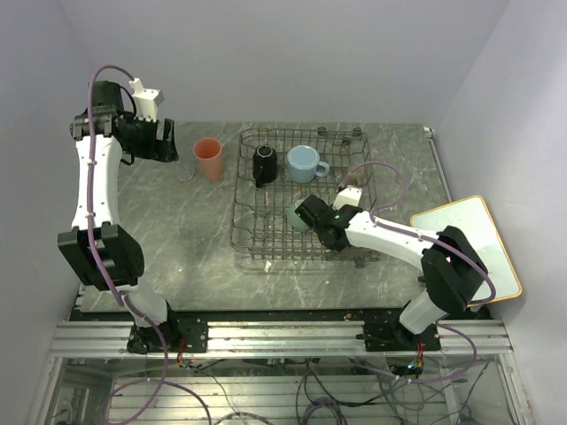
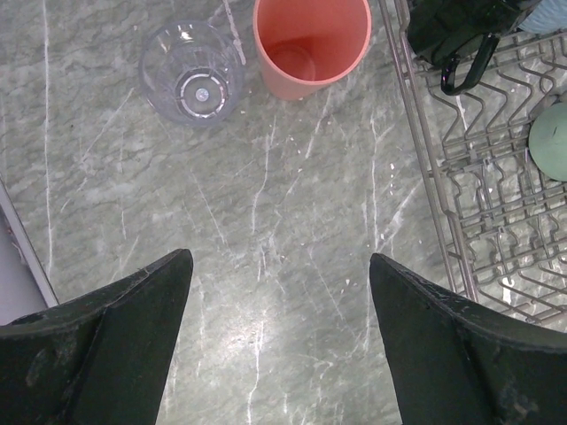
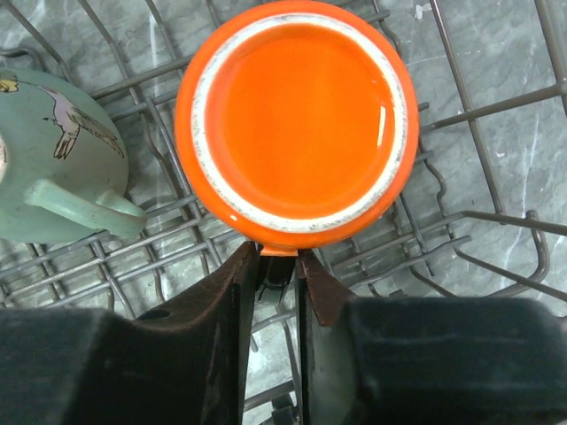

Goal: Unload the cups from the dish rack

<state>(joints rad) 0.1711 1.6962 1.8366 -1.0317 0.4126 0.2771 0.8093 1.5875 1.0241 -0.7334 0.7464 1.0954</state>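
Note:
In the right wrist view an orange mug [image 3: 297, 124] stands upside down in the grey wire dish rack [image 3: 496, 221]. My right gripper [image 3: 277, 258] is closing on its orange handle [image 3: 278, 274]. A mint-green cup [image 3: 53, 159] lies just left of it. From above, the right gripper [image 1: 310, 217] covers the orange mug inside the dish rack [image 1: 241, 190]. A black mug [image 1: 264, 163] and a light-blue mug [image 1: 303, 163] stand at the rack's far end. A pink tumbler [image 1: 208, 159] stands on the table left of the rack. My left gripper [image 1: 164, 142] hangs open and empty above the table near it.
A clear glass [image 2: 190, 75] stands beside the pink tumbler [image 2: 310, 44] on the marble table. A white board with an orange rim [image 1: 465, 248] lies at the right edge. The rack's side wire [image 2: 425, 159] runs along the right of the left wrist view.

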